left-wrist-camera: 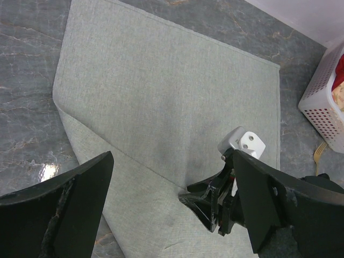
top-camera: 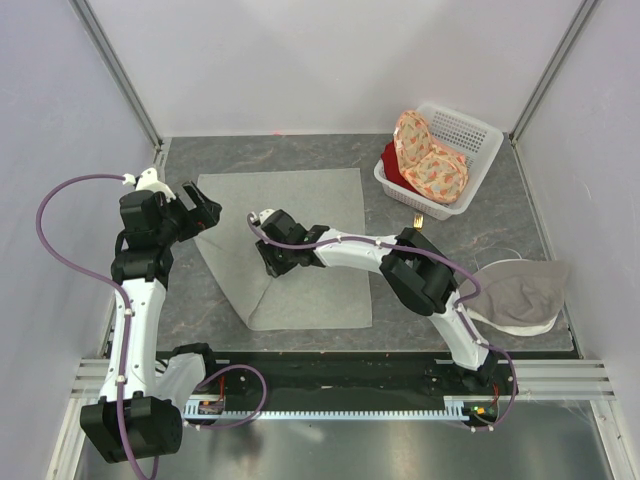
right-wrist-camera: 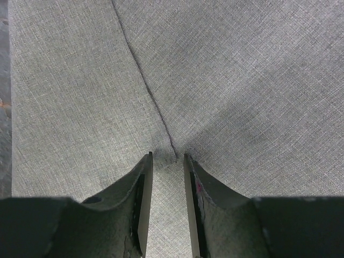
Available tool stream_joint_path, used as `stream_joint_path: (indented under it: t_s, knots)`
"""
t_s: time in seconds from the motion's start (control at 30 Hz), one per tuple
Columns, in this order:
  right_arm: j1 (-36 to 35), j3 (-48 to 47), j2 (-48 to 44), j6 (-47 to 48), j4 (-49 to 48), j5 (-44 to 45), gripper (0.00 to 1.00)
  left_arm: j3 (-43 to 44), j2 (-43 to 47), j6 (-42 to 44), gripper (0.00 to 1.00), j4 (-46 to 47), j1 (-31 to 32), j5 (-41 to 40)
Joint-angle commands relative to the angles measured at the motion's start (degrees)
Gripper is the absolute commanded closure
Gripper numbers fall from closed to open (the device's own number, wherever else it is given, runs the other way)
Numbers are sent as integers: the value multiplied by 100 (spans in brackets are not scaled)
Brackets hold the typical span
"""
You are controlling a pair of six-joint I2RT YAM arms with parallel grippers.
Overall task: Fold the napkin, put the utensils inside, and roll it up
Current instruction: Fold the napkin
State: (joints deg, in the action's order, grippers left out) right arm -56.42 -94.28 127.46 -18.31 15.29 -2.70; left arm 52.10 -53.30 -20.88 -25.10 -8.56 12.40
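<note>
The napkin (top-camera: pixel 300 200) is spread flat on the desk (top-camera: pixel 500 240), with a flap folded over at its near-left side so that a slanted crease is formed. The right gripper (right-wrist-camera: pixel 168 161) is set low at the tip of that flap; its jaws are parted narrowly, and the cloth is seen between them unclamped. The left gripper (left-wrist-camera: pixel 172 161) is held above the napkin's left edge, jaws spread wide and empty. The fork (top-camera: pixel 418 213) is seen on the desk just beside the white basket (top-camera: pixel 480 130), apart from the napkin.

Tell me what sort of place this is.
Probably a robot lab test cell: white panels on aluminium posts enclose a grey tabletop, and two robot arms stand at its near edge.
</note>
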Motion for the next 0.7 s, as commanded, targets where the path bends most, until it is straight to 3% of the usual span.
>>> stream_joint_path:
  t_s: [0.0,0.33,0.53,0.67]
  knots:
    - [-35,-371,262,169,281,226,62,-15,48,76,0,243,-14,113]
    - [-97,-530,359,257,387,226,80,-7,39,58,0,234,-23,131]
    - [-106,-600,122,257,396,217,98,-15,30,58,0,243,-23,140]
    - [-106,-583,-133,240,396,235,99,-15,30,58,0,243,-23,148]
